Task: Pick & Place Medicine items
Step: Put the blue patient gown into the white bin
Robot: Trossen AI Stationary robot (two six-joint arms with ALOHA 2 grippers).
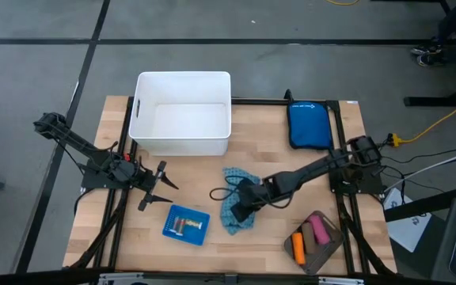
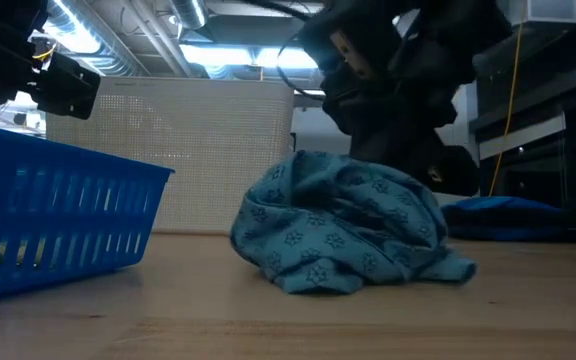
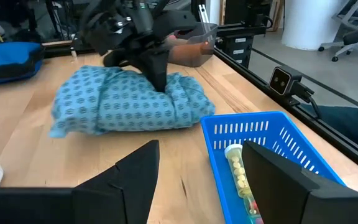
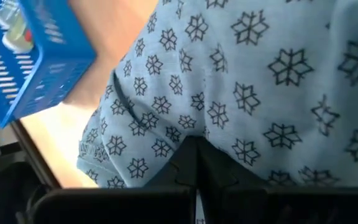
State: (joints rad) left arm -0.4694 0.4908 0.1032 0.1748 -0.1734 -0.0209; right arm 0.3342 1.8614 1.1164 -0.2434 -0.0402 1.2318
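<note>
Right gripper (image 1: 240, 212) presses on the cloth (image 1: 238, 207), jaws together, perhaps pinching fabric; left gripper (image 1: 158, 186) hovers jaws apart above the worktop (image 1: 252, 253); pill tube (image 3: 240, 180) lies in the blue basket (image 1: 186, 225) beside it.

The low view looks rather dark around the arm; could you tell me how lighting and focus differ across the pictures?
Low view: ceiling lights glare behind, so the right pincer above the teal cloth is a near silhouette. Right wrist view: the cloth fills most of the frame, its near pattern soft. Left wrist view: the blue basket is sharp, the arm beyond motion-blurred. High view: evenly lit.
</note>
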